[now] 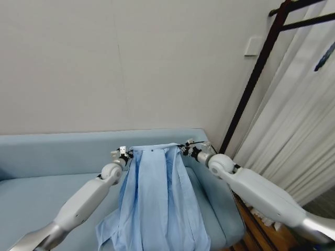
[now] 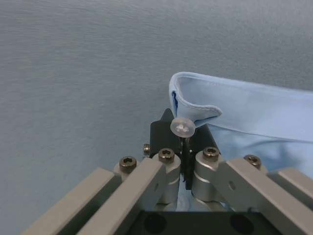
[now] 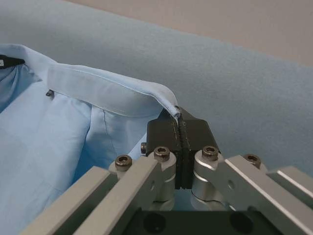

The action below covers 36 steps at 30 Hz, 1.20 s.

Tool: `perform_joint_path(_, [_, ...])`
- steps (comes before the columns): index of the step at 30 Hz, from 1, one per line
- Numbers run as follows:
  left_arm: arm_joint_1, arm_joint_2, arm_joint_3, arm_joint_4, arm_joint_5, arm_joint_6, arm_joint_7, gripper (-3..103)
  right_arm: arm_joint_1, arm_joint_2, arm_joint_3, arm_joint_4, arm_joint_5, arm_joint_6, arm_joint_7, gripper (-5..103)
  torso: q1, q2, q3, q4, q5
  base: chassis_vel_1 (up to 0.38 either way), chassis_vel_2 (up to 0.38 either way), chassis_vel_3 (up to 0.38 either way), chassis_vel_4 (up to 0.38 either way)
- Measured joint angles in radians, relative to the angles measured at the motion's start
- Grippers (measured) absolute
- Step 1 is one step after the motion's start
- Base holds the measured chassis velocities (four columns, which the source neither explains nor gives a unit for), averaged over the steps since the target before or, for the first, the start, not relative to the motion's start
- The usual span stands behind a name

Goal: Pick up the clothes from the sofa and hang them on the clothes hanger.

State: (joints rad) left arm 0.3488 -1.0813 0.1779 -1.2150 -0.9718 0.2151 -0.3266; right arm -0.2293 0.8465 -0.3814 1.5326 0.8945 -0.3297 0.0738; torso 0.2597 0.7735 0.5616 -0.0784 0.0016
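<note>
A light blue shirt [image 1: 157, 198] hangs stretched between my two grippers in front of the sofa's backrest, its tail trailing onto the seat. My left gripper [image 1: 123, 153] is shut on one end of the collar [image 2: 195, 105], and a clear button [image 2: 183, 127] shows right at the black pads [image 2: 164, 134]. At the other end, my right gripper [image 1: 186, 148] is shut on the collar [image 3: 112, 90], the fabric edge pinched between its black pads [image 3: 166, 134]. A black clothes rack [image 1: 256, 73] stands to the right of the sofa.
The light blue sofa [image 1: 36, 157] runs along a white wall. White curtains [image 1: 298, 125] hang at the right behind the rack pole. A strip of wooden floor [image 1: 256, 222] shows beside the sofa's right end.
</note>
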Motion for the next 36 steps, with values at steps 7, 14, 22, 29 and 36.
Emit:
perform_joint_path(7, [-0.001, -0.039, 0.015, 0.033, 0.027, 0.050, -0.013, 8, 0.019, 0.068, -0.040, -0.146, -0.118, 0.010, -0.031, 12, 0.000, 0.000, 0.000, 0.0006, -0.0001, 0.000, 0.000, 0.000, 0.000])
perform_joint_path(14, [0.048, 0.020, -0.014, -0.033, 0.042, 0.141, -0.060, 34, 0.016, 0.041, -0.033, -0.145, -0.063, -0.010, -0.028, 38, 0.000, 0.000, 0.000, 0.0008, 0.0000, 0.000, 0.000, 0.000, 0.000])
perform_joint_path(22, [0.162, 0.151, -0.135, -0.219, 0.000, 0.158, -0.039, 61, -0.033, -0.097, 0.066, 0.041, 0.057, -0.037, 0.077, 66, 0.000, 0.000, 0.000, 0.0002, -0.0005, 0.000, 0.000, 0.000, 0.000])
perform_joint_path(29, [0.354, 0.316, -0.326, -0.616, -0.078, 0.105, -0.021, 89, -0.240, -0.310, 0.384, 0.431, 0.224, -0.088, 0.334, 93, -0.001, 0.001, -0.001, -0.0008, -0.0005, 0.000, 0.000, 0.000, 0.000])
perform_joint_path(36, [0.607, 0.398, -0.627, -0.988, -0.191, 0.063, -0.082, 100, -0.053, -0.346, 0.386, 0.568, 0.392, -0.098, 0.673, 100, -0.001, 0.001, 0.000, 0.0013, -0.0004, 0.000, 0.000, 0.000, 0.000])
